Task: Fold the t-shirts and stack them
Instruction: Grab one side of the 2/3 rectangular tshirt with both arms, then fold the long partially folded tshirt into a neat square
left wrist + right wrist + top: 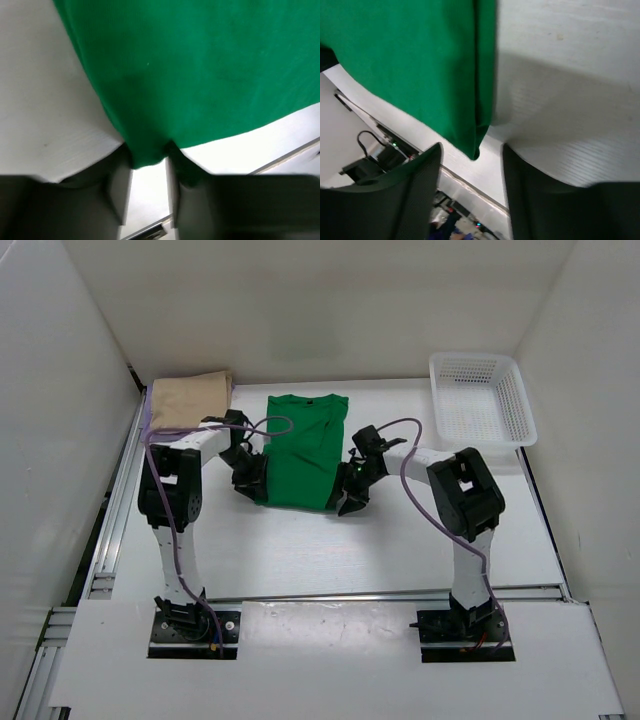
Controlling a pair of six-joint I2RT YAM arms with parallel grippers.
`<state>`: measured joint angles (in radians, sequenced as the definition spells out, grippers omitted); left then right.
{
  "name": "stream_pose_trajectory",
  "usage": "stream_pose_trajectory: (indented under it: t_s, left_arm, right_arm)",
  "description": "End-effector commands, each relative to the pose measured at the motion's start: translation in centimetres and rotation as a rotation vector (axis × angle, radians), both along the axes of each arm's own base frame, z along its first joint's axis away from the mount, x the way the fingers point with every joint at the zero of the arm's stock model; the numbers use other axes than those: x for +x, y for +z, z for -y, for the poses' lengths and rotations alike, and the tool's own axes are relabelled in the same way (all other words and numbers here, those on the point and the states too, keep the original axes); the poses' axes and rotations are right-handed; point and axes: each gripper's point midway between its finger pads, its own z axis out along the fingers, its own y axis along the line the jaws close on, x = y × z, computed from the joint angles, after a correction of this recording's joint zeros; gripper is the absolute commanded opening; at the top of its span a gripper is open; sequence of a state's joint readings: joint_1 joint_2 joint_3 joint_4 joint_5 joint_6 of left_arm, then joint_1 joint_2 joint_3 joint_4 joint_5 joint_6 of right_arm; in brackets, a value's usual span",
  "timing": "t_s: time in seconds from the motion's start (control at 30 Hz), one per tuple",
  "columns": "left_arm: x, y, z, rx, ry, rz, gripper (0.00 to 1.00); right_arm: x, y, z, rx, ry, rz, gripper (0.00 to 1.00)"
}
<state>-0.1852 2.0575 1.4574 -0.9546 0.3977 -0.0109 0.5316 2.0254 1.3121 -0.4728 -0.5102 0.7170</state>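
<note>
Top external: green t-shirt (305,450) lies flat.

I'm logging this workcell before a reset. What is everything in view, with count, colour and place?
green cloth t-shirt: one, bright green, spread flat mid-table between the grippers
tan cloth t-shirt: one, beige, folded, far left corner
white plastic mesh basket: one, white, far right corner
white table: one, white, under everything
left arm and right arm: two, white and black with purple cables, based at the near edge
left gripper: one, black, green t-shirt's near left corner between its fingers
right gripper: one, black, jaws open around the near right corner
</note>
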Motion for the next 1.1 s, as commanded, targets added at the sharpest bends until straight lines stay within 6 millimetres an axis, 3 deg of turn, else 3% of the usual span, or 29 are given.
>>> stream_pose_trajectory:
  t_s: [0.0,0.1,0.13,0.17,0.23,0.33,0.37,0.47,0.5,0.57,0.6,0.67,0.7,0.97,1.07]
  left_arm:
    - [0.7,-0.3,0.4,-0.020,-0.010,0.005,0.40]
    - [0.7,-0.3,0.4,-0.020,-0.010,0.005,0.22]
    - [0.7,-0.3,0.4,-0.020,-0.010,0.005,0.18]
    - [0.7,-0.3,0.4,-0.020,-0.010,0.005,0.14]
    - [0.8,0.1,0.4,-0.022,-0.010,0.015,0.10]
    - [-0.3,0.6,-0.1,-0.003,-0.009,-0.005,0.10]
    - [-0.2,1.6,-0.3,0.005,-0.008,0.018,0.10]
    - [-3.2,2.8,-0.8,0.078,-0.040,-0.003,0.10]
    - [-4.8,2.6,-1.1,0.099,-0.051,-0.038,0.10]
    - [-7.5,4.0,-1.6,0.117,-0.062,-0.077,0.10]
    - [-9.6,3.8,-1.8,0.129,-0.078,-0.126,0.10]
    - [-12.1,4.3,-2.0,0.146,-0.104,-0.153,0.10]
    - [-14.1,5.0,-2.3,0.165,-0.126,-0.155,0.10]
    - [-20.7,9.4,-4.7,0.292,-0.256,-0.082,0.10]
    - [-21.4,10.3,-5.8,0.342,-0.287,0.029,0.10]
  right_arm:
    - [0.4,-0.4,-0.6,0.013,-0.009,-0.018,0.48]
    - [1.1,-1.2,-0.6,-0.009,-0.017,-0.010,0.30]
    - [1.7,-1.3,-0.5,-0.008,-0.027,-0.007,0.25]
    - [2.0,-1.0,-0.7,-0.003,-0.035,-0.004,0.10]
    - [2.4,-1.3,-0.5,-0.002,-0.044,-0.003,0.00]
    - [2.6,0.4,-1.0,0.039,-0.037,0.026,0.00]
    - [2.5,0.8,-0.9,0.042,-0.037,0.031,0.00]
    - [0.9,2.9,-0.1,0.061,-0.004,0.063,0.00]
    - [0.1,4.5,0.0,0.074,0.013,0.090,0.00]
    - [-2.3,4.1,1.2,0.038,0.033,0.077,0.00]
    - [-3.4,5.6,1.1,0.058,0.061,0.117,0.00]
    - [-6.2,4.8,2.4,0.006,0.075,0.089,0.00]
    - [-7.4,5.8,2.4,-0.001,0.097,0.132,0.00]
    - [-17.9,8.4,1.8,-0.040,0.215,0.182,0.00]
    - [-19.8,9.8,1.6,-0.042,0.208,0.218,0.00]
